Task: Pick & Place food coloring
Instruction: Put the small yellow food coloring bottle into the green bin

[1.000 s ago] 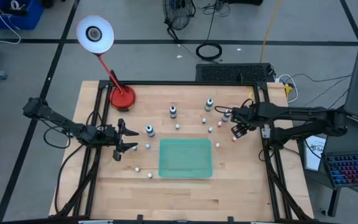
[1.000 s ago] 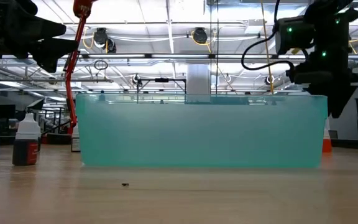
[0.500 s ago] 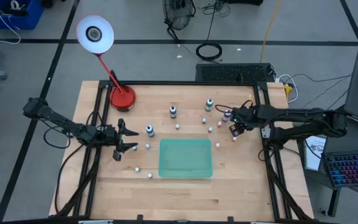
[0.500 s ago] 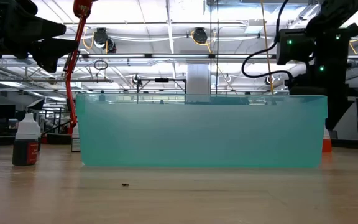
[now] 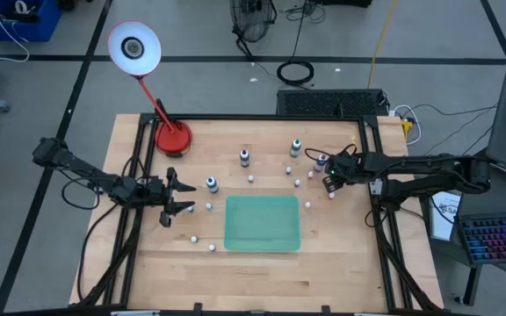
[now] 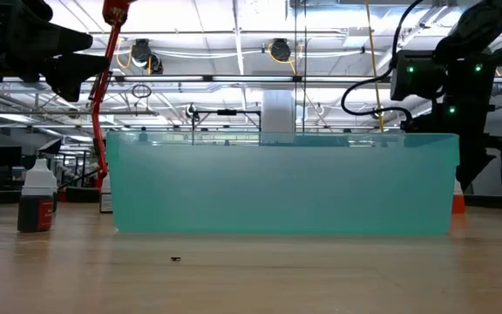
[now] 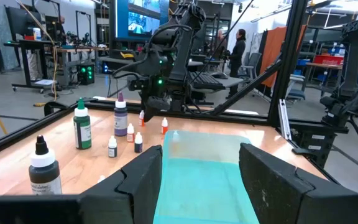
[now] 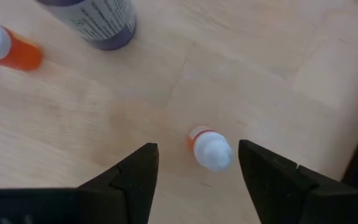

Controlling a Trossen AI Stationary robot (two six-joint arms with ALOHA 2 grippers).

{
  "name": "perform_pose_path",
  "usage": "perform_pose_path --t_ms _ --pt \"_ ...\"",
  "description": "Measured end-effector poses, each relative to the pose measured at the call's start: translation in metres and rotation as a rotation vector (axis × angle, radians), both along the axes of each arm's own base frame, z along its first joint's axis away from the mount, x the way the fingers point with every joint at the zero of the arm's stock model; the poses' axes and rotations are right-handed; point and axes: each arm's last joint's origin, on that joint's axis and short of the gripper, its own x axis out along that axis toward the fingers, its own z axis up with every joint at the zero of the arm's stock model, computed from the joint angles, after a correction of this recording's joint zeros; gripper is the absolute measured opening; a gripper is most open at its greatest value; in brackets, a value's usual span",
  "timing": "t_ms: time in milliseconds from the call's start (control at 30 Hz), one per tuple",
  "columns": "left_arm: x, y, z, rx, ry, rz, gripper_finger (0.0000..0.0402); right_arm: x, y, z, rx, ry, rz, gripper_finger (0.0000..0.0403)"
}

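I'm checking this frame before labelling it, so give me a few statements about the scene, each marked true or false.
1. The right hand hangs open over a small white-capped orange bottle. True.
2. The green tray already holds several bottles. False: it shows none inside.
3. The left hand is open and holds nothing. True.
4. The red lamp base sits inside the tray. False: it stands on the table, at the far left corner.
5. A purple bottle lies on its side. False: it stands upright.
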Motion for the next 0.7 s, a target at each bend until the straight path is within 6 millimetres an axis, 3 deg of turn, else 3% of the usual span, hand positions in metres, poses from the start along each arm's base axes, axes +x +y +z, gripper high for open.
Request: perform_pose_path --t_ms 300,700 --pt "0.0000 0.0000 0.0000 0.000 0.000 0.000 0.0214 0.0010 -0.0003 0.0002 -0.003 -0.011 0.000 0.0188" --pt "0.0000 0.0000 0.0000 0.000 0.000 0.000 0.0214 0.0010 -0.0003 0.0002 -0.004 -0.010 0.000 0.0129"
